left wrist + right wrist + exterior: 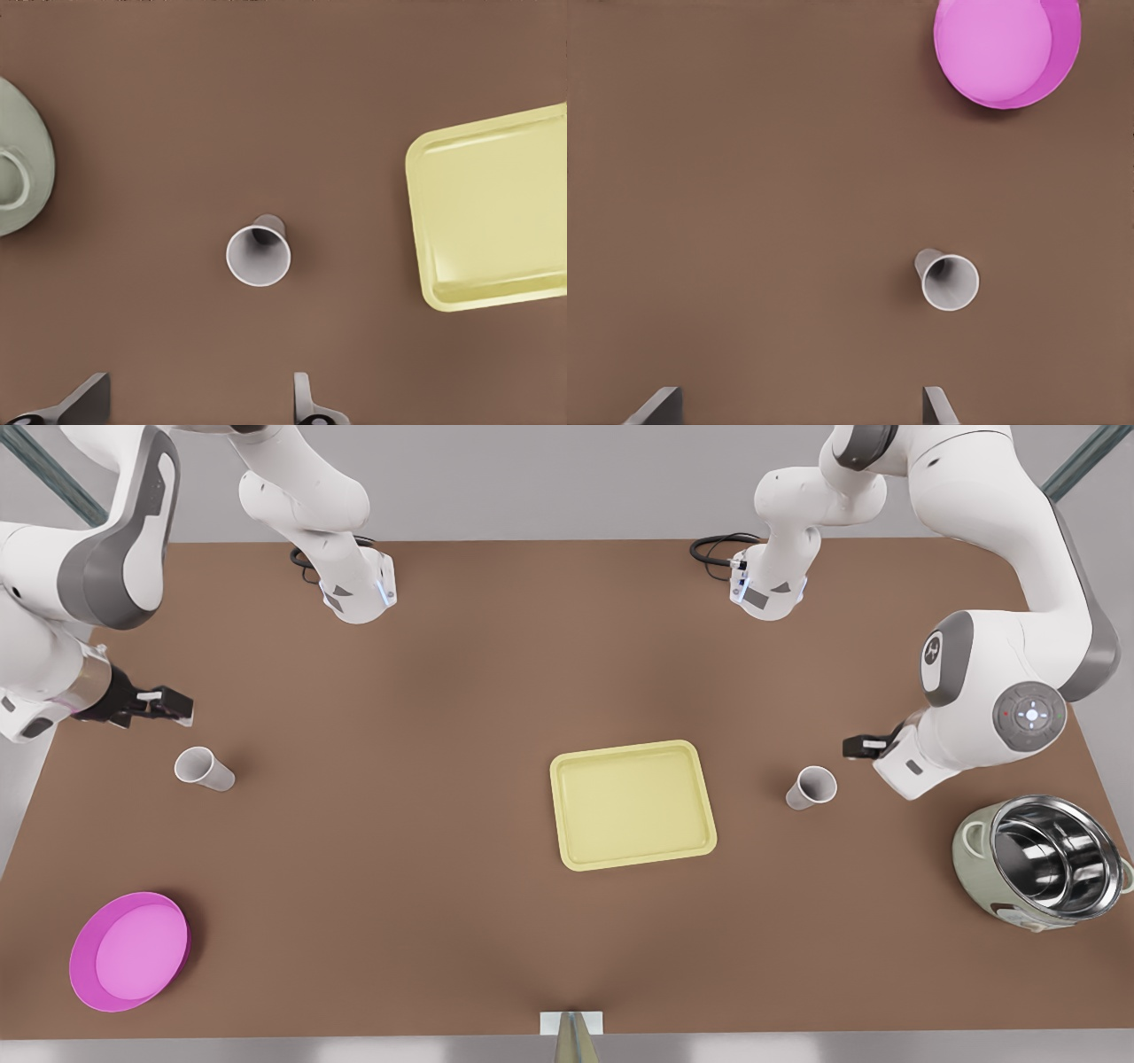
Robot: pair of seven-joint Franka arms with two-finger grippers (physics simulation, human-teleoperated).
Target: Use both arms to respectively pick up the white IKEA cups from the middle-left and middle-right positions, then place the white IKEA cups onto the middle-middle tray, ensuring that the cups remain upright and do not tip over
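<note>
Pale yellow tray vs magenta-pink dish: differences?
The pale yellow rectangular tray has rounded corners and a low rim; the round magenta-pink dish has a taller wall. The tray sits mid-table between the cups; the dish sits near the table's front corner at the front view's left. Both are empty.

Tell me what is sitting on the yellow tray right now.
Nothing sits on the tray: its whole floor shows bare. Both white cups stand on the table, one toward the pot, the other toward the pink dish. Nothing covers the tray.
</note>
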